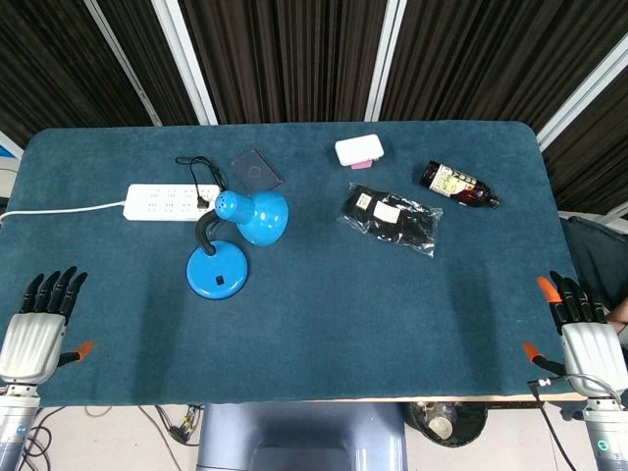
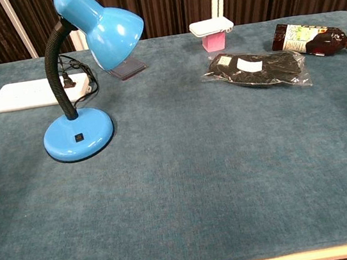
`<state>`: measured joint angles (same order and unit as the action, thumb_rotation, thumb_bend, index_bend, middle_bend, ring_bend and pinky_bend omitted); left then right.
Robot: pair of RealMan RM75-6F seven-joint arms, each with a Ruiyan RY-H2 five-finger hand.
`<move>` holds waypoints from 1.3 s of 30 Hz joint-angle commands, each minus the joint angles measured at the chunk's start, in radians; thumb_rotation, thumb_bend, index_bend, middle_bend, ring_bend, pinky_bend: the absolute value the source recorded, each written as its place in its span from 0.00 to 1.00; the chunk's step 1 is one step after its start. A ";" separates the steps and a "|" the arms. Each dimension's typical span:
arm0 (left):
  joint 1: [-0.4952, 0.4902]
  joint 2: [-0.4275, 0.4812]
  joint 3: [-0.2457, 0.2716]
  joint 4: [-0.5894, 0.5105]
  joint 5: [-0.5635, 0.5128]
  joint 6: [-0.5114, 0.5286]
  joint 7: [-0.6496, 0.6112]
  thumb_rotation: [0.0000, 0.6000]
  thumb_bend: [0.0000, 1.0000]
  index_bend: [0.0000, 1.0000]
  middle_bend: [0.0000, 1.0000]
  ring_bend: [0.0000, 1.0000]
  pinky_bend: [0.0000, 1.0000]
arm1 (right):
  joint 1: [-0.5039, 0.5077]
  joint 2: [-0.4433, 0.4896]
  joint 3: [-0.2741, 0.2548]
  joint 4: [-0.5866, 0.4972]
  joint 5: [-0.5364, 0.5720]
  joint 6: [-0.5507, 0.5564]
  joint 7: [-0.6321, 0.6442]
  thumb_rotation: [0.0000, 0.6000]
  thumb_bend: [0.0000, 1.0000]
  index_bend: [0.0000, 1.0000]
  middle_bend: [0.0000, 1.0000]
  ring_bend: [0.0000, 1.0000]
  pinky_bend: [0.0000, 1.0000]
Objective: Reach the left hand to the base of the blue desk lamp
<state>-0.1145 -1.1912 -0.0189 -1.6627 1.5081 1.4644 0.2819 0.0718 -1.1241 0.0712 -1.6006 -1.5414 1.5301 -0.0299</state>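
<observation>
The blue desk lamp stands left of the table's middle, its round base [image 1: 218, 270] [image 2: 78, 135] flat on the cloth, a black gooseneck rising to the blue shade [image 1: 257, 216] [image 2: 102, 25]. My left hand [image 1: 37, 329] hovers over the near left table edge, fingers spread and holding nothing, well to the left of and nearer than the base. My right hand [image 1: 584, 339] hovers over the near right edge, also with fingers apart and empty. Neither hand shows in the chest view.
A white power strip [image 1: 167, 202] [image 2: 36, 93] lies behind the lamp with the black cord plugged in. A dark card [image 1: 257, 169], a white-and-pink box [image 1: 359, 151], a black packet [image 1: 392, 218] and a brown bottle [image 1: 459, 185] lie further back and right.
</observation>
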 commanded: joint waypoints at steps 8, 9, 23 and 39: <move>-0.001 0.002 0.000 0.000 -0.003 -0.004 -0.001 1.00 0.05 0.00 0.00 0.00 0.00 | 0.001 -0.001 0.000 0.000 0.001 -0.001 -0.001 1.00 0.25 0.00 0.00 0.00 0.00; -0.002 0.002 0.000 0.000 -0.002 -0.005 -0.001 1.00 0.05 0.00 0.00 0.00 0.00 | 0.001 -0.001 0.000 0.000 0.000 -0.001 -0.002 1.00 0.25 0.00 0.00 0.00 0.00; -0.051 0.021 -0.013 -0.068 -0.041 -0.093 0.090 1.00 0.35 0.00 0.76 0.70 0.80 | -0.002 -0.001 0.003 -0.006 0.010 0.000 -0.001 1.00 0.25 0.00 0.00 0.00 0.00; -0.262 -0.139 -0.082 -0.169 -0.363 -0.360 0.463 1.00 0.51 0.00 0.94 0.87 0.92 | -0.001 0.004 0.005 -0.012 0.015 -0.005 0.013 1.00 0.25 0.00 0.00 0.00 0.00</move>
<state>-0.3359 -1.2772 -0.0849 -1.8325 1.2075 1.1344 0.6831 0.0704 -1.1200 0.0762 -1.6122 -1.5267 1.5250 -0.0170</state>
